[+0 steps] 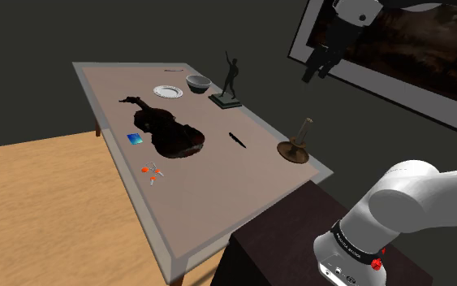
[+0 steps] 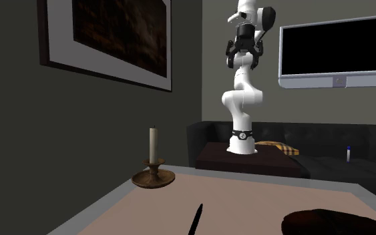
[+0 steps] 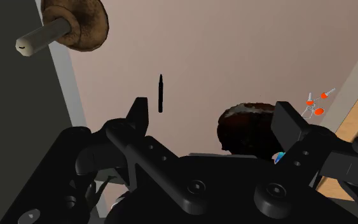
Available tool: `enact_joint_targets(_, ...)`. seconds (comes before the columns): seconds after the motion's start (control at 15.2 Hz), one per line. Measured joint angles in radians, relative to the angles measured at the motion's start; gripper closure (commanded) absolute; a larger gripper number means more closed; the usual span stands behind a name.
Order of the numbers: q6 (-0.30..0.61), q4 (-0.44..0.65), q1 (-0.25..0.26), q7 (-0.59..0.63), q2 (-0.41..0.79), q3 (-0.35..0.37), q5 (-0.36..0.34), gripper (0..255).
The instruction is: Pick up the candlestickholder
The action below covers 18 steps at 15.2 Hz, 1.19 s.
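The candlestick holder (image 1: 294,149) is a brown round dish with a pale candle standing in it, near the table edge closest to the wall. It also appears in the second exterior view (image 2: 153,175) and in the wrist view (image 3: 82,22), far below the hand. My black gripper (image 1: 321,62) hangs high above the table against the framed picture, well above the holder; the second exterior view shows the gripper (image 2: 243,55) high over the stand. In the wrist view the gripper (image 3: 212,121) is open, its fingers (image 3: 137,114) wide apart with nothing between them.
On the pinkish table (image 1: 218,191) lie a dark violin (image 1: 168,128), a black pen (image 1: 238,140), a blue card (image 1: 135,138), small orange pieces (image 1: 153,171), a white plate (image 1: 168,91), a bowl (image 1: 198,83) and a dark figurine (image 1: 228,81). A framed picture (image 1: 405,49) hangs behind.
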Motion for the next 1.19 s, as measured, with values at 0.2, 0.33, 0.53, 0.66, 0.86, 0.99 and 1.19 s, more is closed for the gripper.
enact_joint_targets(0.2,0.025,-0.011,-0.008,-0.025,0.015,-0.027,-0.012,0)
enact_joint_targets(0.33,0.060,-0.039,-0.017,-0.056,0.024,-0.059,-0.024,0)
enact_joint_targets(0.53,0.114,-0.058,-0.033,-0.112,0.063,-0.118,-0.047,0)
enact_joint_targets(0.66,0.163,-0.072,-0.044,-0.153,0.099,-0.162,-0.062,0)
enact_joint_targets(0.86,0.229,-0.075,-0.056,-0.213,0.163,-0.226,-0.077,0)
enact_joint_targets(0.99,0.271,-0.081,-0.065,-0.254,0.201,-0.268,-0.086,0)
enact_joint_targets(1.19,0.327,-0.059,-0.069,-0.315,0.282,-0.328,-0.085,0)
